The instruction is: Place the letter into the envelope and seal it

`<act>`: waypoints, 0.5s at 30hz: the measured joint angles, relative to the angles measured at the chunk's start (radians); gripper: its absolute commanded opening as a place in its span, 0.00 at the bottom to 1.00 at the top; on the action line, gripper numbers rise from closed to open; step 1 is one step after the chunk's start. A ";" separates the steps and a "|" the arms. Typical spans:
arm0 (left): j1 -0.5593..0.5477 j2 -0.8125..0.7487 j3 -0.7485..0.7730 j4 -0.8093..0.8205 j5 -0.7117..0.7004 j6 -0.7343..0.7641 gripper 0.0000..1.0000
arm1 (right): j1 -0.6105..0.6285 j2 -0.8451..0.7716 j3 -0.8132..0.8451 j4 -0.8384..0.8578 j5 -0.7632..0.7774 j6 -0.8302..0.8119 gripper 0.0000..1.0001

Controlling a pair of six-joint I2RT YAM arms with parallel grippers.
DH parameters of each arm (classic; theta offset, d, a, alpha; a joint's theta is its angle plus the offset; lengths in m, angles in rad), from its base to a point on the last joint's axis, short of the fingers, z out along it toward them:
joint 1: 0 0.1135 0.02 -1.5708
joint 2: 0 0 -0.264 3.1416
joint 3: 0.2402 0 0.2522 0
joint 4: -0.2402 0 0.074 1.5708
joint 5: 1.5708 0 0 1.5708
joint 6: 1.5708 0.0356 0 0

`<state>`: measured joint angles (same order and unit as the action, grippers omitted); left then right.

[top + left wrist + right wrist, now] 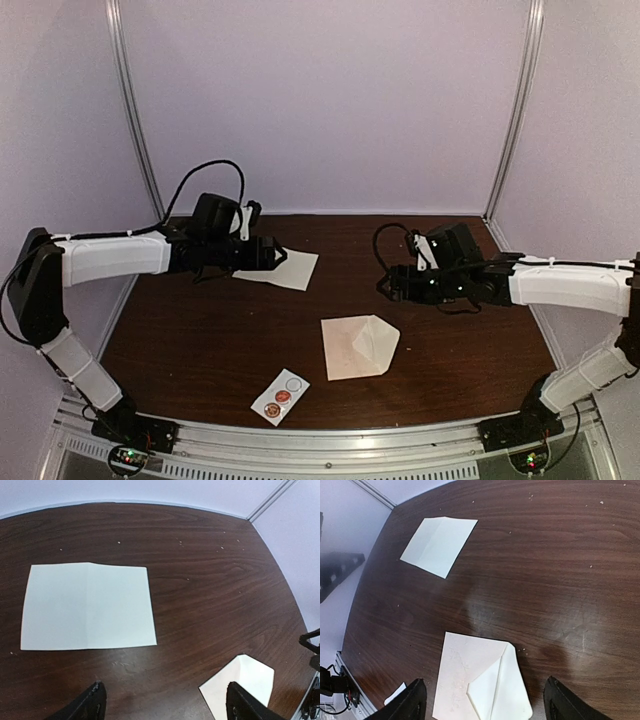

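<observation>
The left fingers (89, 703) stand wide apart with nothing between them, only bare wood and a corner of the envelope showing in the gap. They hang above the bench (200, 340) in its far-left part. Just beyond them lies the letter (87, 605), a pale sheet with one crease down it, flat on the wood and touching nothing else. In the top view these fingers overlap the letter's left edge.

The right fingers (410, 701) are also spread wide and hold nothing. They hover above the right half of the bench, well apart from the left pair. Below them, and framed between them in the right wrist view, lies the envelope (480, 680). It rests flat on the wood near the middle of the bench, a little toward the right and toward the near edge. Its pointed flap is open and points toward the right edge. The envelope and the letter lie well apart.

Closer to the near edge, left of the envelope, a small white sticker strip (281, 397) lies at a slant, with two round stickers on it.
</observation>
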<state>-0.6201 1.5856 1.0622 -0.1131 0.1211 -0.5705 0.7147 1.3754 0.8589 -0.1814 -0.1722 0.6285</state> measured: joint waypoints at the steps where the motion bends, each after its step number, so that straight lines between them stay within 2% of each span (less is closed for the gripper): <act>1: 0.021 0.026 0.027 -0.010 0.007 0.018 0.84 | -0.006 -0.019 -0.011 0.005 0.010 0.005 0.87; 4: 0.068 0.116 0.093 -0.032 0.018 0.056 0.84 | -0.024 -0.085 -0.045 0.027 0.046 0.000 0.99; 9: 0.091 0.283 0.218 -0.068 0.004 0.100 0.84 | -0.065 -0.155 -0.104 0.099 0.056 0.005 1.00; 15: 0.100 0.441 0.339 -0.079 -0.005 0.121 0.84 | -0.179 -0.217 -0.244 0.222 0.002 0.084 1.00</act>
<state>-0.5198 2.0262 1.4010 -0.1917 0.1158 -0.4500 0.5358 1.1587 0.6147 0.0406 -0.1703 0.7124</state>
